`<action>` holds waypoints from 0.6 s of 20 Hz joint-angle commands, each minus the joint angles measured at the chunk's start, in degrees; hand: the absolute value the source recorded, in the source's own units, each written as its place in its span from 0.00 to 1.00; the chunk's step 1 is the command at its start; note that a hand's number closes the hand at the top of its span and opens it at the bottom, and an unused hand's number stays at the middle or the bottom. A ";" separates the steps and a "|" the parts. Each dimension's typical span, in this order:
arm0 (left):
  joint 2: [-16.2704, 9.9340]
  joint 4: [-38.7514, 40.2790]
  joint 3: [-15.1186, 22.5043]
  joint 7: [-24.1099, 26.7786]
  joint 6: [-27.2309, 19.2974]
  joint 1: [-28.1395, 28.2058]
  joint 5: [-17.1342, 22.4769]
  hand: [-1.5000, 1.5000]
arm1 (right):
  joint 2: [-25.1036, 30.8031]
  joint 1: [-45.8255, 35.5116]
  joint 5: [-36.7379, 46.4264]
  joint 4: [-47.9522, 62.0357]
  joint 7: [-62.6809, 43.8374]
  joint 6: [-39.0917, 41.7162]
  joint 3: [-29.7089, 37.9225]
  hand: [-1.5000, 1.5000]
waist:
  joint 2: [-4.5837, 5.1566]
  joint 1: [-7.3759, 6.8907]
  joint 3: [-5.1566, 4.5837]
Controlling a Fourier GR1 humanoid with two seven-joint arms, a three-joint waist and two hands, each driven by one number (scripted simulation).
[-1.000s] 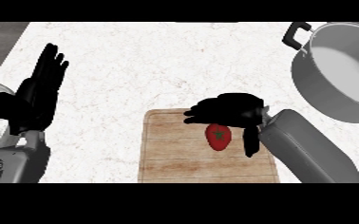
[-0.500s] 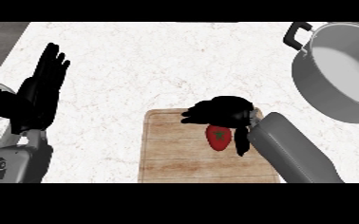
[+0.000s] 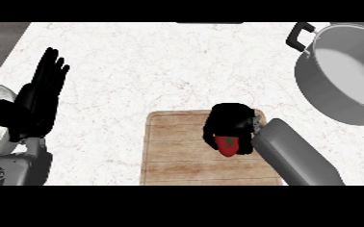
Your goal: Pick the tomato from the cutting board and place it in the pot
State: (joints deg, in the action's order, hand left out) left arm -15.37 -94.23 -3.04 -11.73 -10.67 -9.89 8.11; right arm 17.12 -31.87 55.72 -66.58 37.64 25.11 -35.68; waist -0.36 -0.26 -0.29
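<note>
In the head view, our right hand [image 3: 229,125] has curled down over the red tomato [image 3: 228,145] on the wooden cutting board [image 3: 177,149]; half a second ago its fingers were spread wider around it. Now they wrap the fruit, which peeks out below the palm, so the grasp looks made and lifting should follow. The steel pot [image 3: 334,84] waits well apart, upper right. Our left hand [image 3: 39,98] rests open at the left edge.
</note>
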 commanded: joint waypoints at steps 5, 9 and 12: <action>0.01 3.02 -2.32 0.09 1.05 -2.39 -0.65 0.50 | 5.35 6.74 1.27 -7.50 5.07 1.23 1.85 1.00 | 0.25 0.79 0.27; -0.35 -0.81 -3.79 -1.09 -0.85 2.75 -0.18 0.50 | 19.81 24.95 0.08 -16.04 8.43 -7.89 0.80 1.00 | -1.32 6.24 0.34; -1.31 -0.57 -5.33 -1.24 -0.64 2.58 0.44 0.50 | 28.53 33.51 -2.51 -20.79 13.09 -14.29 5.54 1.00 | -1.13 7.17 0.30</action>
State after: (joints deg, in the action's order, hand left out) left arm -16.10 -94.07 -6.98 -12.59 -11.15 -8.34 7.95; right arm 35.60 -10.40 54.25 -82.66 45.80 16.25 -32.05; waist -1.59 4.96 -0.16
